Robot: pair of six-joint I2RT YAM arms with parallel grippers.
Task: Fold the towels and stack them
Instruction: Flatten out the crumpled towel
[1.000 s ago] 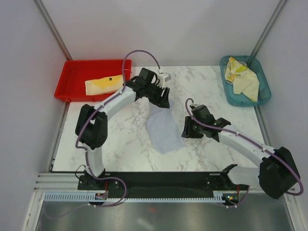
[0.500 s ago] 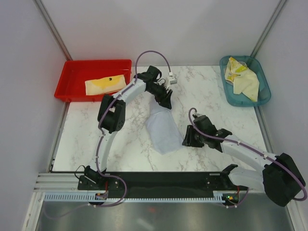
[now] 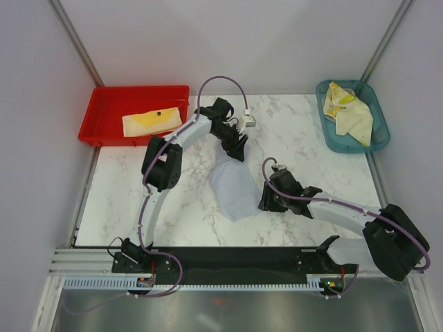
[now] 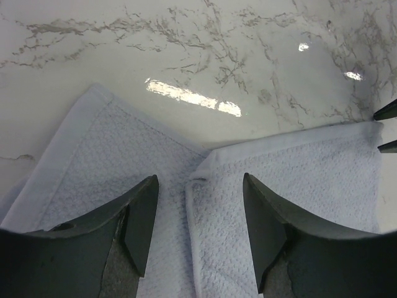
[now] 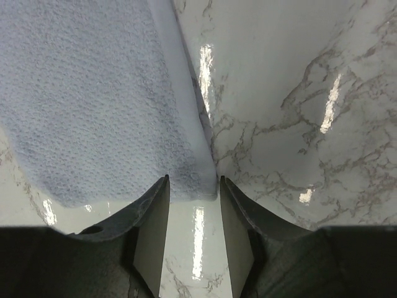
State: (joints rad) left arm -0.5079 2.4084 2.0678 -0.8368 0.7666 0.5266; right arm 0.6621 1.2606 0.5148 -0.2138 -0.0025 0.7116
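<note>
Left pincer (image 3: 235,146) is hanging released, gripping nothing, and we are seeing that its arm has swung in from the tray (image 3: 104,111) side over the last second, the elbow now sitting closer to the middle; the folded yellow towel (image 3: 147,123) is lying in that tray just as before; the left fingers (image 4: 139,223) are straddling the far edge of the lavender towel (image 3: 235,187), right where two corners are meeting in the wrist view; that towel is lying mid-table, barely shifted; the right pincer (image 3: 264,199) has been sliding nearer along the towel's right side and is now standing released too, its jaws flanking a corner there without closing on it; the loose towels (image 3: 349,114) are waiting in the basket (image 3: 346,148), untouched; we are judging that both arms are lining up on opposite ends for the next fold, so the lavender towel is only partly folded and its stacking is not yet done.
</note>
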